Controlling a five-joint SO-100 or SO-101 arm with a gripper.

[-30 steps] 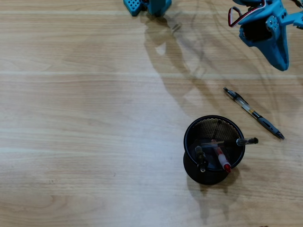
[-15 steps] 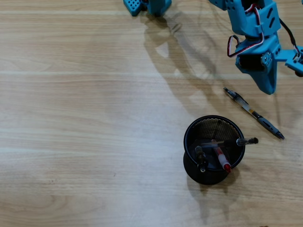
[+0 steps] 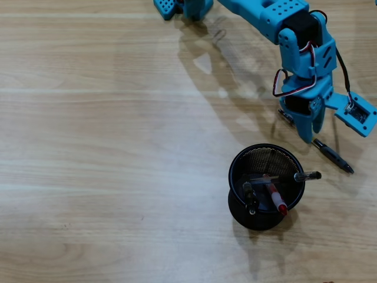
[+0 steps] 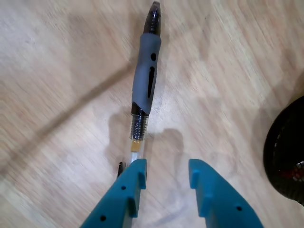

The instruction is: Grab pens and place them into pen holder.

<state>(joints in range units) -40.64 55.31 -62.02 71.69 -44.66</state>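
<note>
One pen (image 3: 331, 155) with a grey grip (image 4: 147, 71) and a yellow band lies loose on the wooden table, right of the black mesh pen holder (image 3: 266, 187). My blue gripper (image 3: 310, 134) has come down over this pen's clear barrel. In the wrist view the gripper (image 4: 167, 167) is open, and its left fingertip (image 4: 137, 171) covers the barrel while the gap between the jaws shows bare wood. The holder contains three pens: a red one (image 3: 277, 200), a black-and-clear one (image 3: 288, 177) resting across the rim, and another (image 3: 249, 196) at the left.
The arm's base (image 3: 182, 7) stands at the top edge of the overhead view. The holder's dark rim (image 4: 285, 152) shows at the right edge of the wrist view, close to the gripper.
The arm has swung down and left from the upper right corner, and the gripper now sits over the loose pen's barrel. Pens and holder have not moved.
</note>
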